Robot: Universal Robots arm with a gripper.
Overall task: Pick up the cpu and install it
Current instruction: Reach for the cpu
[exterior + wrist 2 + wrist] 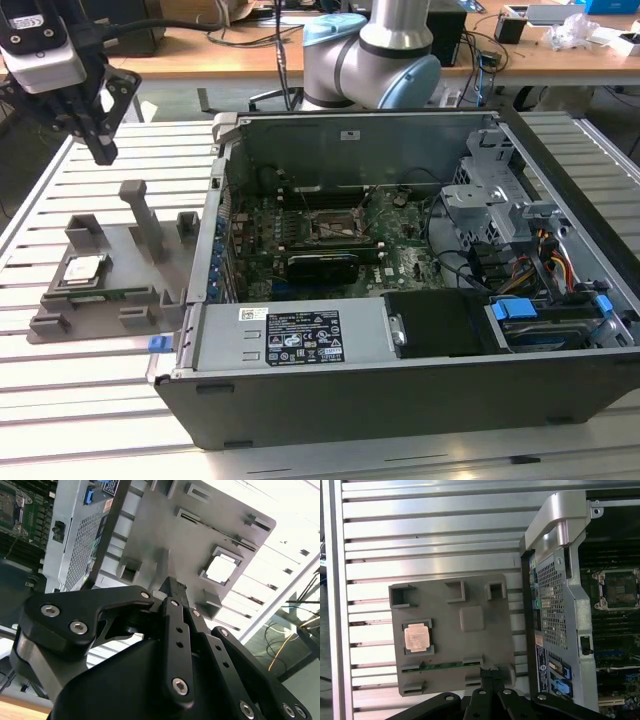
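Nearest the lens in the second wrist view, the gripper (173,586) has its black fingers closed together with nothing between them. In the exterior view it hangs at the upper left, well above the fixture.

The cpu (83,268) is a small flat square with a silvery top and thin pale rim. It lies level in a recessed nest on the grey fixture plate (125,245), at the exterior view's left. A green circuit strip (110,293) lies just beside it. The plate rests on the slatted tabletop (60,400), next to the open computer case (400,400) with its empty socket (335,225).

The step in hand appears to be the approach for pickup. To do it well:
- Centre over the chip.
- Grip opposite edges only.
- Stay clear of the nest walls.
- Keep the chip level.
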